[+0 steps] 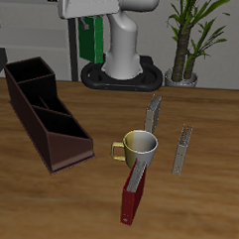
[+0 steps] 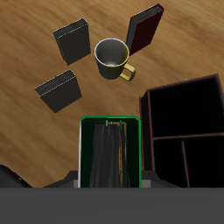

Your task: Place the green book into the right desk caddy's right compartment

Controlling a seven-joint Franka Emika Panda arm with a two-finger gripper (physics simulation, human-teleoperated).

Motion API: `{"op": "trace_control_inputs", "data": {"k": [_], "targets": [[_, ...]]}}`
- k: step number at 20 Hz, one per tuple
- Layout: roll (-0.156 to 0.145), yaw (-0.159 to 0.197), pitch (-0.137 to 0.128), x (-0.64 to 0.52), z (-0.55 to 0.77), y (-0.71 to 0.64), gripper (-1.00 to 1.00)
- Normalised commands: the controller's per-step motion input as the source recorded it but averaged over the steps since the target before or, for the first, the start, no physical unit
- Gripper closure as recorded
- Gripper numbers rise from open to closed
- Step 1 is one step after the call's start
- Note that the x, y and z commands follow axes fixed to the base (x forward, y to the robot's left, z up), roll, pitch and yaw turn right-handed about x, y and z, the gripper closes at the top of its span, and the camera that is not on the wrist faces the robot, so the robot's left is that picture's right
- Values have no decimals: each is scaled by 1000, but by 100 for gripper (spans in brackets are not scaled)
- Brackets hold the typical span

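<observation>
The gripper [image 1: 89, 33] is clenching the green book [image 2: 110, 154] between its fingers, high up beside the right desk caddy [image 1: 44, 113]. Stiff, slim and probably light, it is suiting this grip across its covers.

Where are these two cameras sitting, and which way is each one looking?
Exterior view: in front of and above the table, facing the robot's base and raised arm; the gripper holds the green book.
Wrist view: on the gripper, looking down at the table, the green book close beneath.
Both show the mug, dark red book and right desk caddy.
</observation>
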Motion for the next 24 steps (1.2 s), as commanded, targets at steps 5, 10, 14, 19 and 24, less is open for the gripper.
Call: {"op": "trace_control_inputs", "data": {"k": [5, 10, 14, 19, 24], "targets": [[-52, -12, -7, -282, 6, -193, 100], [-56, 16, -7, -210, -48, -210, 100], [-59, -2, -7, -226, -48, -180, 100], [-25, 67, -23, -227, -78, -104, 100], [-44, 42, -15, -121, -160, -194, 100]]}}
